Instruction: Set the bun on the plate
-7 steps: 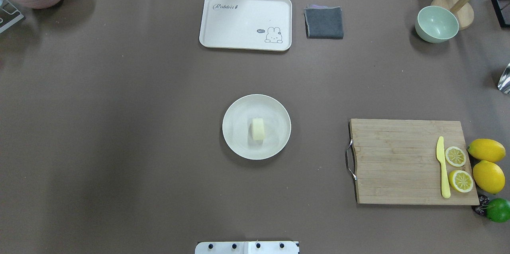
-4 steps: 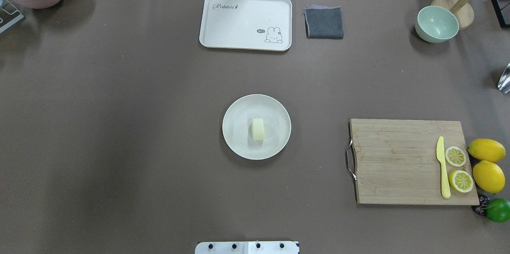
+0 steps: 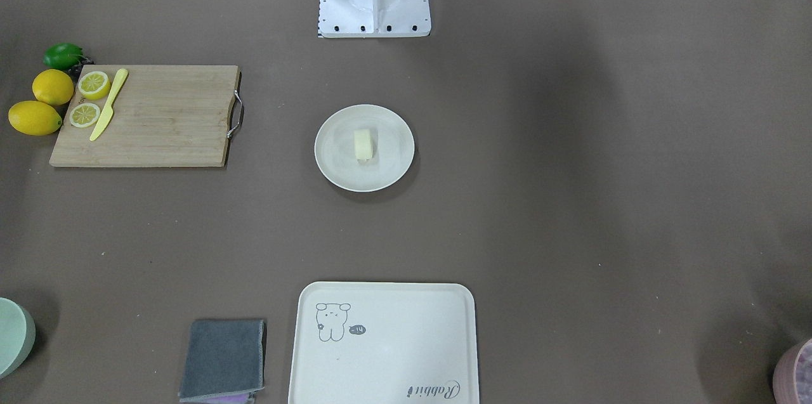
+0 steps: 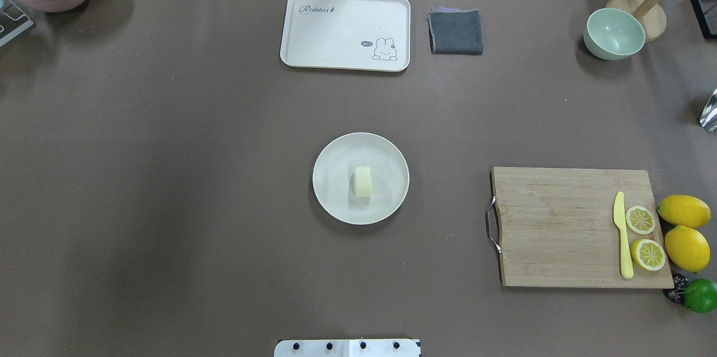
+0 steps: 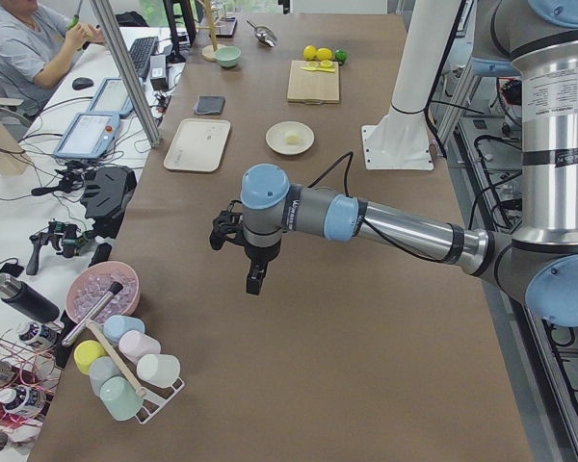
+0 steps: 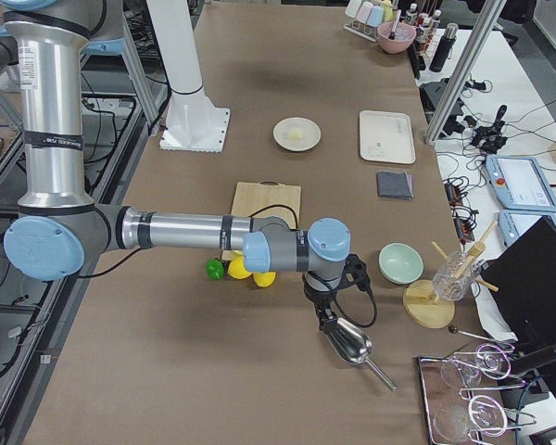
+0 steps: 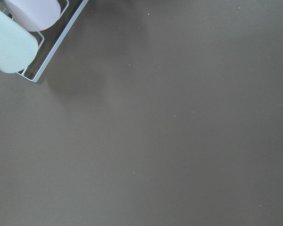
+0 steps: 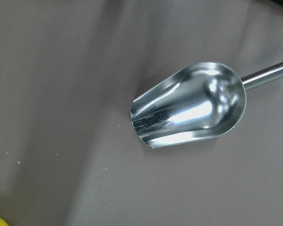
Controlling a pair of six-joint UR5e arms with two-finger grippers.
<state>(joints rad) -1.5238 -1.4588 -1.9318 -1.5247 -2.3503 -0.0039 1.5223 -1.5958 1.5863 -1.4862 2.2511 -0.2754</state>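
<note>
The pale cream bun (image 4: 363, 181) lies on the round off-white plate (image 4: 336, 203) at the table's middle; the front view shows the bun (image 3: 363, 144) resting just off the centre of the plate (image 3: 335, 163). No gripper touches either. My left gripper (image 5: 255, 280) hangs over bare table far off at the left end, seen only in the exterior left view, and I cannot tell whether it is open or shut. My right gripper (image 6: 325, 318) hovers over a metal scoop at the right end; its state I cannot tell either.
A rabbit tray (image 4: 345, 30), grey cloth (image 4: 456, 32) and mint bowl (image 4: 613, 33) line the far side. A cutting board (image 4: 560, 228) with a yellow knife, two lemon slices, lemons and a lime sits right. The metal scoop (image 8: 188, 106) lies below the right wrist; a cup rack (image 5: 125, 371) stands left.
</note>
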